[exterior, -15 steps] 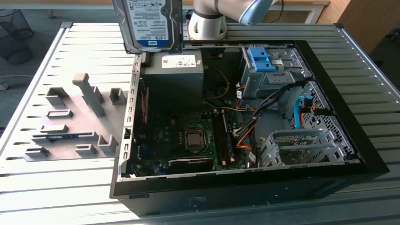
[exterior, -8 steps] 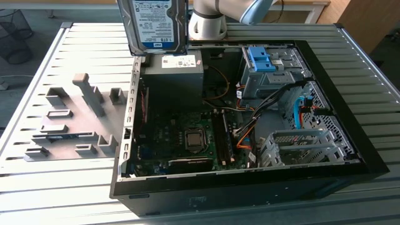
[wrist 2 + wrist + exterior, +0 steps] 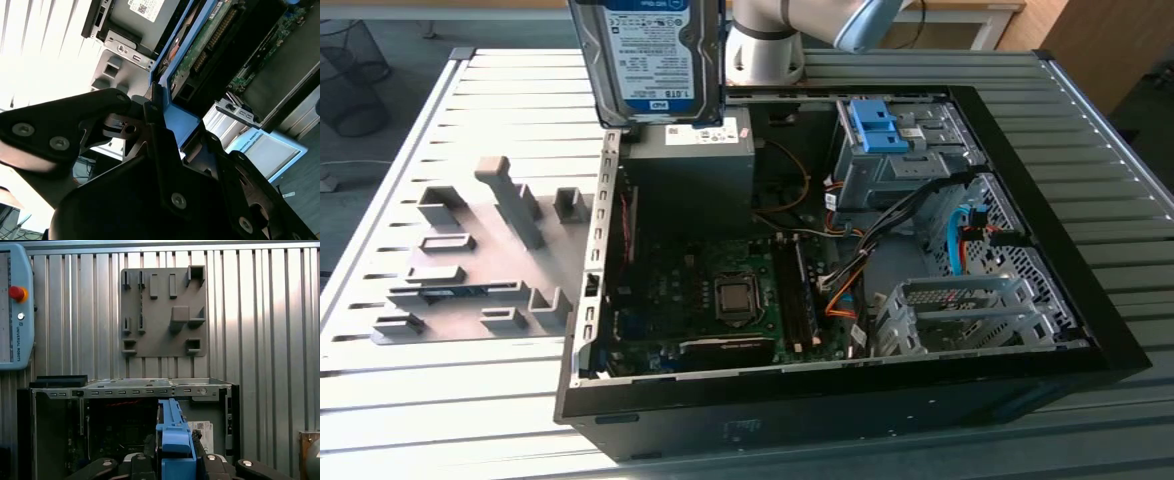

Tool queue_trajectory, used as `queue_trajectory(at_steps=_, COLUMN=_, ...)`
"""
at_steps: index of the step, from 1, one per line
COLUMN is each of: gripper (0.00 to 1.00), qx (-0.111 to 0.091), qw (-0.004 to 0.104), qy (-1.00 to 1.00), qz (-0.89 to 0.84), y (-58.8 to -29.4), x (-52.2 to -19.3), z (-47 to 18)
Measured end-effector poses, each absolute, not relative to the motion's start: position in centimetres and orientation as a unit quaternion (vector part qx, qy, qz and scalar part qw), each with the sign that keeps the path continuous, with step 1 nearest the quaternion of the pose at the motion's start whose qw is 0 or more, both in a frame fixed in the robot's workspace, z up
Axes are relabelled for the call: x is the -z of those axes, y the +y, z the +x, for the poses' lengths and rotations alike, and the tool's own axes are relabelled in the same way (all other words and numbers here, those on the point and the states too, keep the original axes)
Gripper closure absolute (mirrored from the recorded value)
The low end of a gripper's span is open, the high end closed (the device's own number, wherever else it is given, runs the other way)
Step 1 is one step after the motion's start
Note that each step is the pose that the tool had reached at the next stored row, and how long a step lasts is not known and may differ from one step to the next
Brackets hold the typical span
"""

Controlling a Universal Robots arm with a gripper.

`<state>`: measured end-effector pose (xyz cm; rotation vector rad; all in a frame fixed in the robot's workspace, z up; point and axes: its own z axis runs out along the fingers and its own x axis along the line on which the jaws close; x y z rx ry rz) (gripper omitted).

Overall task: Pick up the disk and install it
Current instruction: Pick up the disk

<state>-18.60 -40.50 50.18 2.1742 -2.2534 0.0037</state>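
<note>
Clamping the disk (image 3: 654,60) by its blue frame, the gripper (image 3: 175,462) was seen pressed shut on that frame. Its black fingers (image 3: 75,125) were set against the plastic in both wrist views. The hold was taken at one short end, probably so that the opposite end would be free to enter a bay first.

The disk was held in the air above the open computer case (image 3: 1107,340) and was touched by nothing but the gripper. It was not yet seated in any bay. Its long axis was set close to upright in the exterior view, with the gripped end uppermost and the free end pointed down toward the case. The labelled face was turned toward the exterior camera, and the green circuit-board side (image 3: 200,50) was shown in the second wrist view.

In the exterior view the lower edge was lined up with the grey box (image 3: 687,175) bearing a white sticker; the height above that box could not be told. A bare blue bracket (image 3: 878,125) was fitted in the metal cage to the exterior view's right of the box.

The case was laid on its side on the slatted metal table (image 3: 427,400), apparently so that its bays could be reached from above. A grey plate of upright blocks (image 3: 467,270) was placed beside the case, at the exterior view's left.
</note>
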Motion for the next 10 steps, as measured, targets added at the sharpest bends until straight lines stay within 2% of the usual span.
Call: queue_trajectory(at_steps=10, gripper=0.64, qx=-0.001, qw=0.005, qy=-0.720, qz=0.694, y=-40.94, x=-50.18, z=-17.59)
